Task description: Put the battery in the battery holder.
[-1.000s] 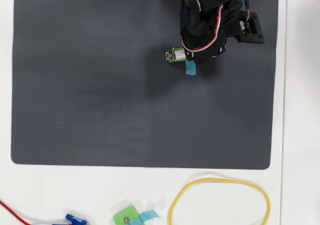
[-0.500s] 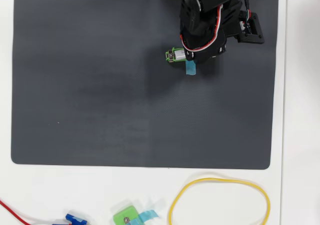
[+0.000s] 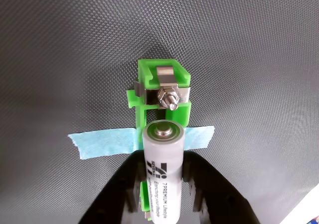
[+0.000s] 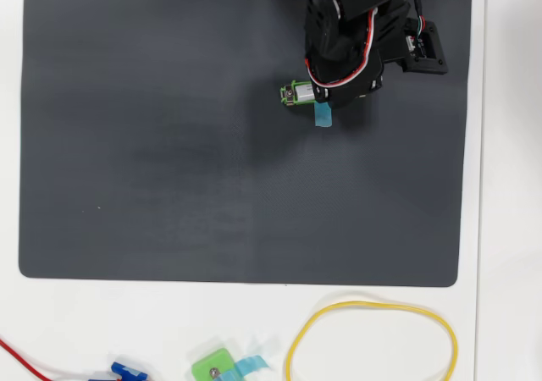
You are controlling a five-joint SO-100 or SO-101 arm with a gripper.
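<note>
In the wrist view a white-silver battery (image 3: 163,174) with dark print is pinched between my gripper's (image 3: 163,165) two black fingers (image 3: 197,186), its flat end pointing away from the camera. It hangs just above the bright-green battery holder (image 3: 162,87), in line with it, and its end stops short of the holder's far metal contact and bolt. A light-blue tape strip (image 3: 102,143) crosses the holder under the battery. From overhead, the arm (image 4: 347,38) covers most of the holder (image 4: 292,94); the battery is partly visible there.
The holder lies on a dark grey mat (image 4: 169,161) on a white table. Off the mat's front edge are a small squarish green piece with blue tape (image 4: 216,367), a yellow cable loop (image 4: 373,306), a red wire (image 4: 17,354) and a blue part (image 4: 127,370).
</note>
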